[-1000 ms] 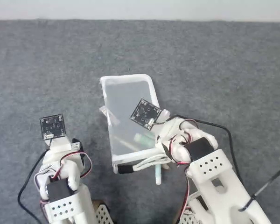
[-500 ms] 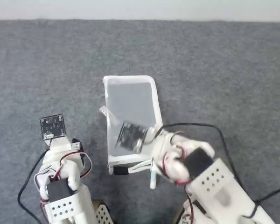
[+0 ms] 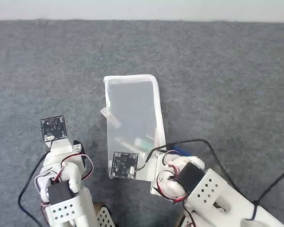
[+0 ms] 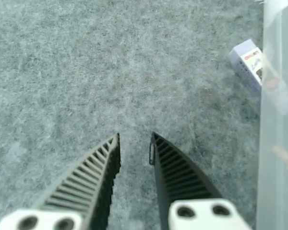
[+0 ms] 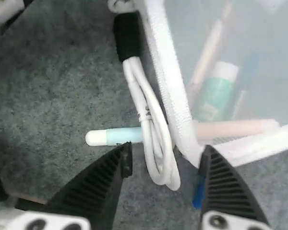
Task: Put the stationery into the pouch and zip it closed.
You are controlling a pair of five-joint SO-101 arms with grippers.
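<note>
The translucent white pouch lies mid-table with a green item and pens under it. My right gripper hangs open over the pouch's near end, its fingers astride a white cord loop on the zipper edge. A pen with a white cap lies on the mat under the cord, outside the pouch. A blue item lies beside it. My left gripper is open a little above bare mat. An eraser lies against the pouch's side.
Grey felt mat covers the table up to a pale wall at the far edge. The right arm's body and its black cable crowd the near right. The left arm stands at the near left.
The right arm swung from over the pouch's near right corner to its near end, camera now low at the front edge. The pouch turned slightly straighter. The left arm stayed still.
</note>
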